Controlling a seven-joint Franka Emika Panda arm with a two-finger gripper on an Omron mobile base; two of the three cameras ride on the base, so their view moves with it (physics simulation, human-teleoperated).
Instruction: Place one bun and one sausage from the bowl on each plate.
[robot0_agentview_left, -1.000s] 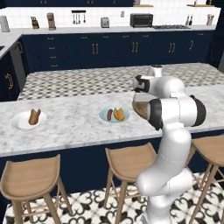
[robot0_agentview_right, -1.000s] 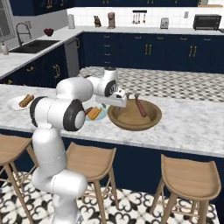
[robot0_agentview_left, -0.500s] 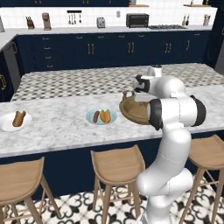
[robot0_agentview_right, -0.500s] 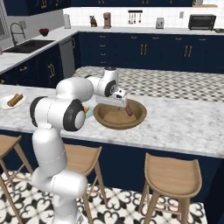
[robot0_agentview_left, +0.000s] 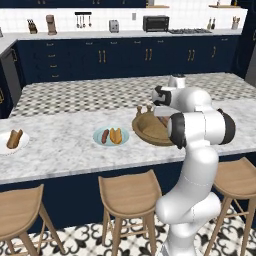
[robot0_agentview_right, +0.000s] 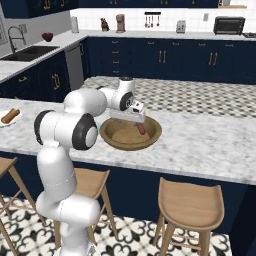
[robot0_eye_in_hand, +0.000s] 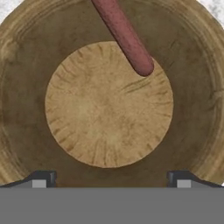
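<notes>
Base driven further right along marble island counter (robot0_agentview_left: 65, 145), wooden bowl (robot0_agentview_right: 152, 131) recentred

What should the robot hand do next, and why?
Probably lower the gripper into the bowl and grasp the sausage. The teal plate seems to hold a bun and a sausage already, the white plate only a bun. The open fingers hold nothing, and the sausage still needed on the white plate lies in the bowl.
</notes>
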